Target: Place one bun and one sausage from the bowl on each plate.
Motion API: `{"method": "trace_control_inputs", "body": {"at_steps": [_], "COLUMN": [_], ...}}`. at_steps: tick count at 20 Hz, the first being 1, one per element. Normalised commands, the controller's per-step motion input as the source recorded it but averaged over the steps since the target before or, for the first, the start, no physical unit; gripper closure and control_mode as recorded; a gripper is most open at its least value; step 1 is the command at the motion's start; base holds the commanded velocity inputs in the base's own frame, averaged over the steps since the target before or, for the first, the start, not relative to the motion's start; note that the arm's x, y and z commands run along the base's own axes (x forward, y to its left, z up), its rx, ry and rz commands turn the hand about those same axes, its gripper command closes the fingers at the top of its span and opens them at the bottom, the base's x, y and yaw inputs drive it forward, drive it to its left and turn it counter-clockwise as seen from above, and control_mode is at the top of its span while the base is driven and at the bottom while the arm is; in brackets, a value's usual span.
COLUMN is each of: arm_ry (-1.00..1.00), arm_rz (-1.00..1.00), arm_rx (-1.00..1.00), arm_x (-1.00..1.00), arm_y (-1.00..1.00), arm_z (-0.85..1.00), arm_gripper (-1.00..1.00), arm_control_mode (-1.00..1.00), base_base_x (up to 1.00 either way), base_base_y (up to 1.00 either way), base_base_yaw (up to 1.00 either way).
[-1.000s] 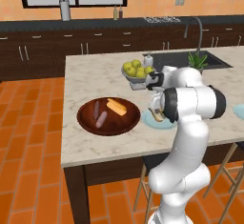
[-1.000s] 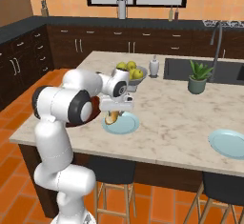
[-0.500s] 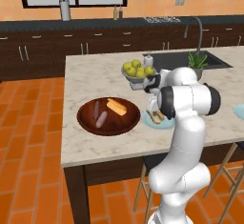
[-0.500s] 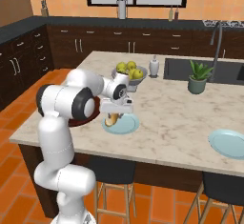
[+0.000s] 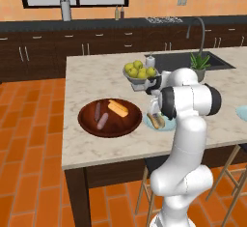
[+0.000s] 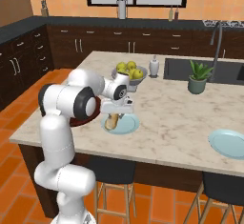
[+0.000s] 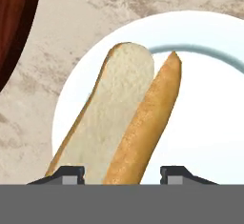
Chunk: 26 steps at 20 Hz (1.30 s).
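1. While no brand, label or writing can be read anywhere, the room is plainly a kitchen: orange walls, an orange brick-pattern floor [image 5: 34, 173], dark cabinets [image 6: 62, 46] and windows on the far wall.
2. A kitchen island [image 5: 96, 76] with a pale marbled stone top fills the middle; a sink with a curved tap [image 5: 200, 28] is set into its far side, with a small potted plant [image 6: 198, 77] beside it.
3. On the island's left part lies the bowl [image 5: 87, 120], wide, shallow and dark reddish-brown. It holds two sausages [image 5: 102, 120] lying roughly parallel and one bun [image 5: 118, 108] set at a slant.
4. Just beside the bowl is a pale blue plate [image 6: 127, 125]. A second blue plate [image 6: 228, 143] sits well apart at the island's other end.
5. A grey footed bowl of yellow-green fruit [image 5: 139, 70] stands behind the near plate, with a small white dispenser [image 6: 154, 66] near it.
6. A split bun [image 7: 119, 123] lies on the near plate, cut face up; in the hand view its long axis runs from lower left to upper right.
7. The gripper [image 7: 122, 174] hangs low over the bun's near end, its two fingertips [image 7: 70, 174] spread wide, one either side; whether they touch it cannot be told.
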Motion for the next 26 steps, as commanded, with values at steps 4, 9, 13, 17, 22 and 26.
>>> {"method": "trace_control_inputs", "body": {"at_steps": [4,9,13,17,22,26], "arm_ry": [0.0,-0.08,-0.02,-0.02,-0.06,-0.05], "arm_rz": [0.0,-0.07,-0.2,-0.21,-0.17,-0.16], "arm_rx": [0.0,0.0,0.0,0.0,0.0,-0.01], "arm_x": [0.0,-0.35,-0.54,-0.4,-0.09,0.19], "arm_y": [-0.03,0.26,0.77,0.92,0.89,0.93], "arm_z": [0.07,0.6,0.6,0.54,0.37,0.27], "arm_gripper": [-1.0,-1.0,-1.0,-1.0,-1.0,-1.0], "arm_control_mode": [-1.0,-1.0,-1.0,-1.0,-1.0,-1.0], "base_base_x": [0.0,0.0,0.0,0.0,0.0,0.0], "base_base_y": [0.0,0.0,0.0,0.0,0.0,0.0], "base_base_yaw": [0.0,0.0,0.0,0.0,0.0,0.0]}}
